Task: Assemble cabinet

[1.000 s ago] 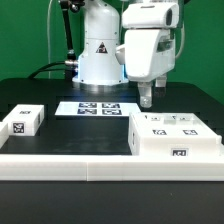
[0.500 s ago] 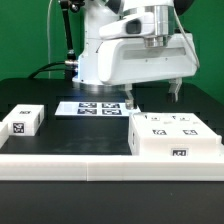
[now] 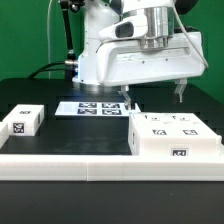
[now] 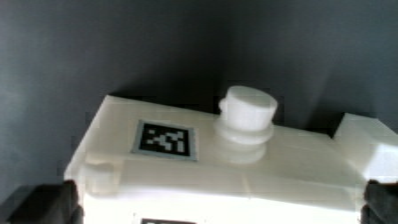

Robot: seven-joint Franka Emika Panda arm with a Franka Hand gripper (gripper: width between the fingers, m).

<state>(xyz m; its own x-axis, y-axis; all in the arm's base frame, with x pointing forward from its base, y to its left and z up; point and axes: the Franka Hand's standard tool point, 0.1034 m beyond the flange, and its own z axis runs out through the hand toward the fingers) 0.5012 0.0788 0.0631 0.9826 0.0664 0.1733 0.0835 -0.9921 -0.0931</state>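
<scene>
The cabinet [image 3: 175, 137] is a large white box with black-and-white tags, standing on the black table at the exterior view's right. My gripper [image 3: 153, 96] is wide open and empty, its two fingers spread just above the cabinet's far edge. In the wrist view the cabinet [image 4: 214, 170] fills the lower part, with two tags, one cut off, and a short white round peg [image 4: 247, 114] sticking out of its far side. The gripper [image 4: 210, 206] shows only as dark fingertips [image 4: 32, 205] at either side of the box.
A small white tagged block [image 3: 22, 120] lies at the exterior view's left. The marker board [image 3: 97, 107] lies flat behind the middle, in front of the robot base [image 3: 95, 60]. A white ledge [image 3: 70, 160] runs along the table's front.
The wrist has turned and the fingers have stayed wide apart over the cabinet's far edge. In the last half second the hand shifted slightly down in the exterior view.
</scene>
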